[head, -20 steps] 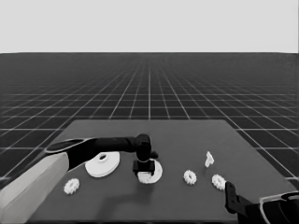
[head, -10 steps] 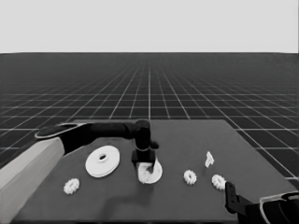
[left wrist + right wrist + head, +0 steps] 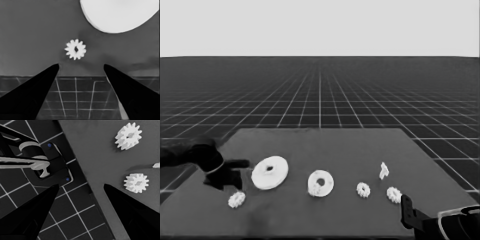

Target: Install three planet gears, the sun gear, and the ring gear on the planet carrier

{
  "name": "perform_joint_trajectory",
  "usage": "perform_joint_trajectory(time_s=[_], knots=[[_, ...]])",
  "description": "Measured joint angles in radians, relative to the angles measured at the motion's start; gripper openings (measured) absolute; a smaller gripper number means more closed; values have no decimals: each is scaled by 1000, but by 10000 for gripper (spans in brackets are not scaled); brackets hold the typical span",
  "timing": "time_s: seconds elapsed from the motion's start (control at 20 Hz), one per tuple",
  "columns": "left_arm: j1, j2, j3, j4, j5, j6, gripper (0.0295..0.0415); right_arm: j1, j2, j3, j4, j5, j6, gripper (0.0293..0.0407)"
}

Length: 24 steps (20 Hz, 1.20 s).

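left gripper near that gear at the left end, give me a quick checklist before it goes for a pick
1. Left gripper open: ok, fingers spread with a wide gap.
2. Target gear in view: ok, lying flat just past the fingertips, nothing between them.
3. Gear apart from the larger round part: ok, a clear gap in both views.
4. Smaller round part ready to receive: cannot tell; something small seems to sit on it near its hole.
5. Right gripper out of the way: ok, parked at the table's near right corner, open, holding nothing.
6. Two other gears and thin white piece: ok, untouched on the right.
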Motion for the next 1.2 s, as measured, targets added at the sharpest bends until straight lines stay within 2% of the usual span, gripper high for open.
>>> perform_joint_trajectory(time_s=[0.2,0.25,0.3,0.4,0.7,0.8,1.2], knots=[[1,-13,-43,-9,-10,57,385,0,0,0,0,0,0,385],[100,8,-82,72,-77,63,385,0,0,0,0,0,0,385],[163,28,-118,116,-118,68,385,0,0,0,0,0,0,385],[216,53,-161,152,-156,75,385,0,0,0,0,0,0,385],[239,67,-185,168,-176,79,385,0,0,0,0,0,0,385],[240,67,-186,168,-176,79,314,0,0,0,0,0,0,385],[239,67,-186,169,-176,79,312,0,0,0,0,0,0,385]])
